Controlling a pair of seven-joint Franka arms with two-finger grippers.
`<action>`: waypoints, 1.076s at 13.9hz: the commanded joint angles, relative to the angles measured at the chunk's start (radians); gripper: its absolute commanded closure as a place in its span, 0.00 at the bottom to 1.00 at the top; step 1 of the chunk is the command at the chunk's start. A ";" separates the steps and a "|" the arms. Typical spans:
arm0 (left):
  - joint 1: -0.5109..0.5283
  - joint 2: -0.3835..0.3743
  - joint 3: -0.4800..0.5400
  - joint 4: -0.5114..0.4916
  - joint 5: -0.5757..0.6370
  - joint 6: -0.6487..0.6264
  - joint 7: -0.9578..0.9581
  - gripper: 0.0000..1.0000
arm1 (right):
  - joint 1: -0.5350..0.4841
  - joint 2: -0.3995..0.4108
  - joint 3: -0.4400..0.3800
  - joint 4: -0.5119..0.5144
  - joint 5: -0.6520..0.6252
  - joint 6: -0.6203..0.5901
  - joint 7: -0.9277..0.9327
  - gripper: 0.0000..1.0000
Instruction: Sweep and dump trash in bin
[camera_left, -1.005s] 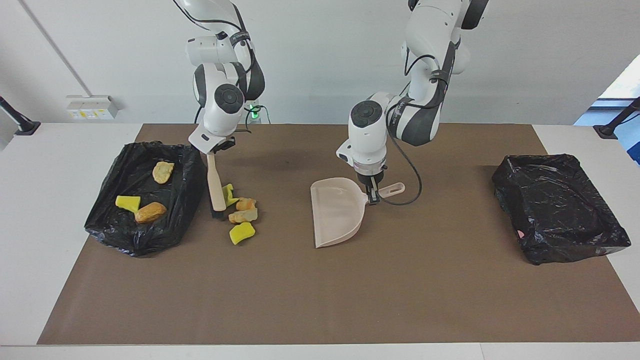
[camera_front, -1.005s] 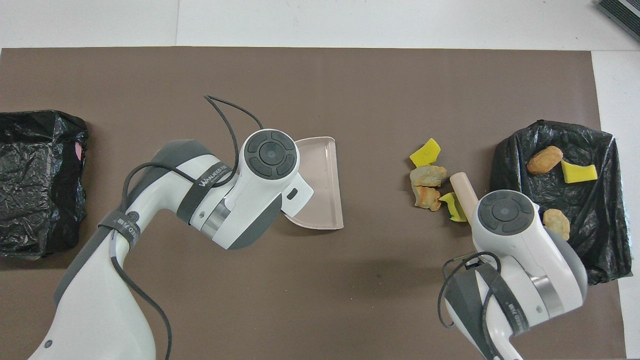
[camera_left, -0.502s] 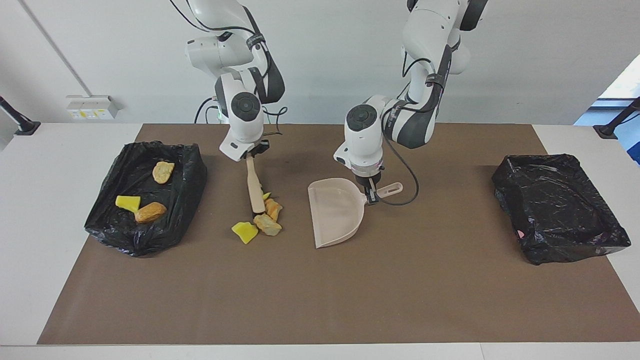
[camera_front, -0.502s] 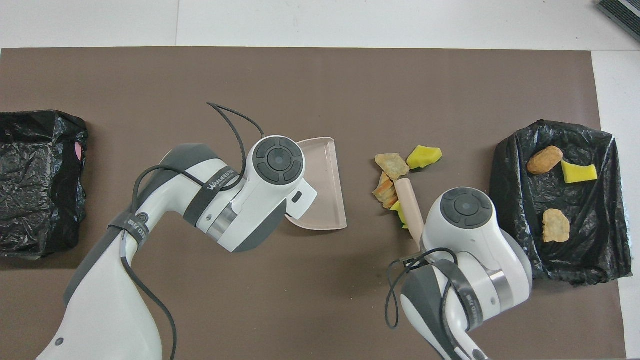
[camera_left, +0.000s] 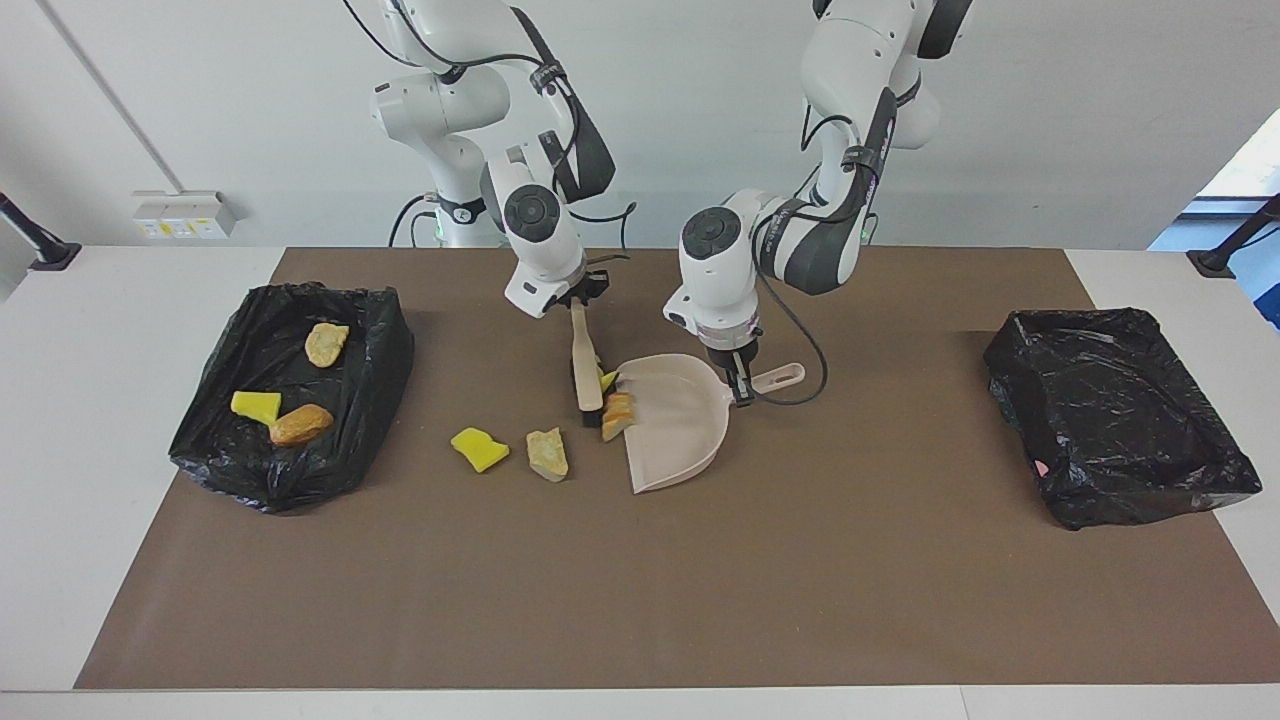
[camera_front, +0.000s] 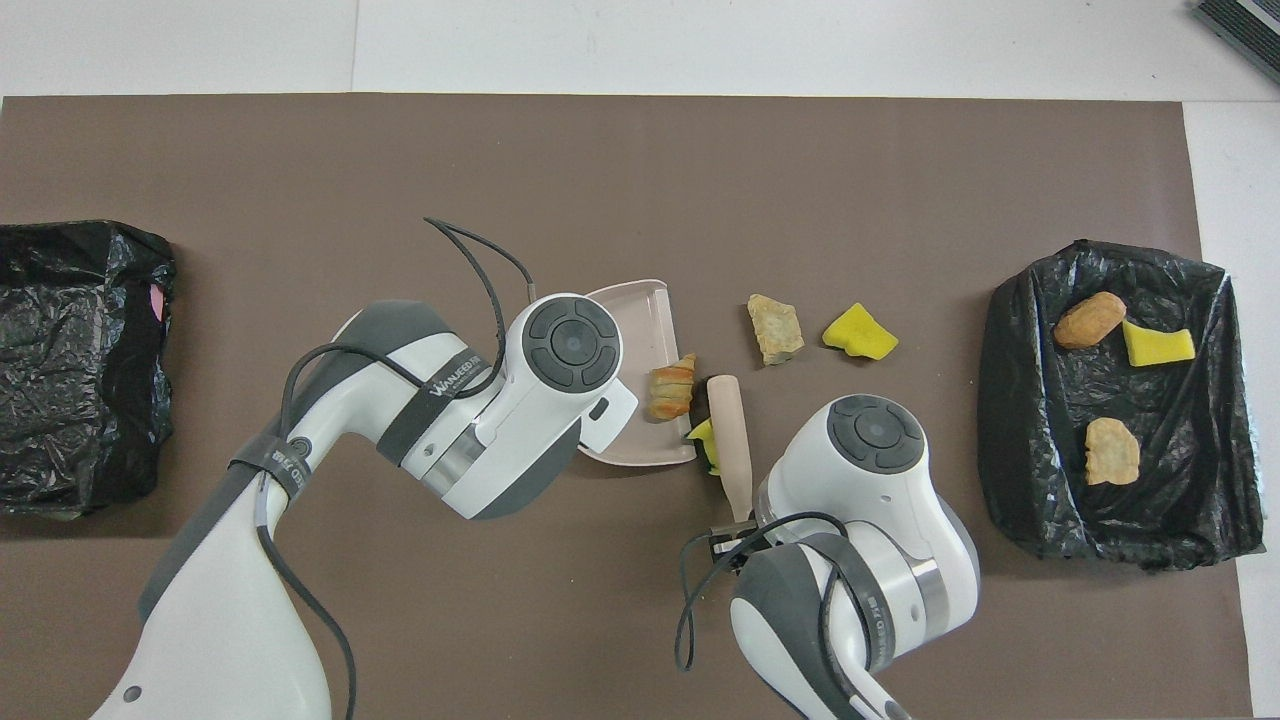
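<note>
Right gripper (camera_left: 580, 303) clamps the brush (camera_left: 586, 372); left gripper (camera_left: 741, 385) clamps the dustpan (camera_left: 680, 425) handle, hidden overhead; left armband lettering readable overhead.

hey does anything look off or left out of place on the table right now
Yes: a yellow sponge wedge and a tan chunk lie loose on the brown mat, beside the brush, not at the dustpan mouth.
</note>
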 joint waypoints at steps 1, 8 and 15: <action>-0.018 -0.039 0.013 -0.066 0.022 0.023 -0.012 1.00 | 0.007 0.021 0.008 0.022 0.191 0.011 -0.006 1.00; -0.006 -0.042 0.013 -0.073 0.022 0.028 -0.011 1.00 | -0.043 -0.111 -0.014 0.185 -0.041 -0.304 0.147 1.00; -0.003 -0.042 0.011 -0.074 0.019 0.038 -0.011 1.00 | -0.215 -0.093 -0.011 0.231 -0.420 -0.322 -0.130 1.00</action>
